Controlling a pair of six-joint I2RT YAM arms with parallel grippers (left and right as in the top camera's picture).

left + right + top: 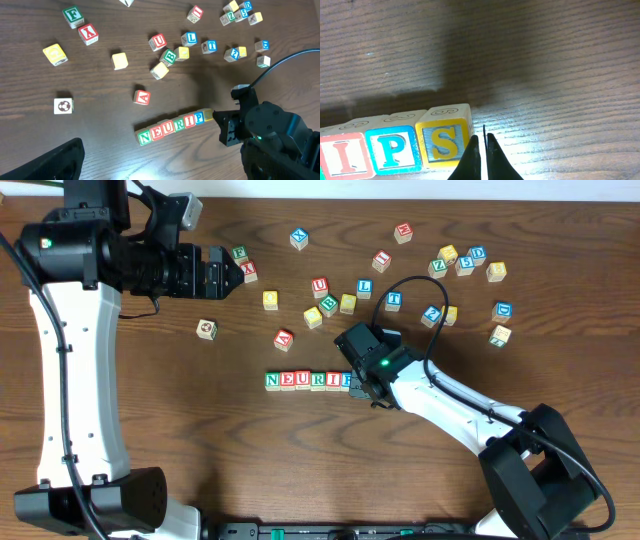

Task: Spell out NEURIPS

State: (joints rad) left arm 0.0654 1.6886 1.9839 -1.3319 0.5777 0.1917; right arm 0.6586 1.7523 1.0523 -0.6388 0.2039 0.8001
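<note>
The word looks all but finished. The NEURIPS row [308,380] lies at the middle of the table [170,410], reading N, E, U, R, I, P from left to right. The yellow-faced S cube [445,141] closes its right end, flush against the blue P cube [393,149] in the right wrist view.

The step in hand appears to be the last tidy-up of that end cube. The right gripper [481,137] has its fingers clenched together with nothing between them. Their tips sit low at the table, just beside the S cube's right face; whether they touch it I cannot tell. The right arm reaches in from the near right, its wrist hanging over the row's end and hiding the S from overhead.

The next move probably calls for a gentle sideways nudge at most, then a clean lift away so the line is not skewed.

The left gripper [228,272] hangs at the far left, fingers spread and released, well apart from the row. Loose cubes such as the A cube [284,338] and X cube [299,237] lie farther back.
</note>
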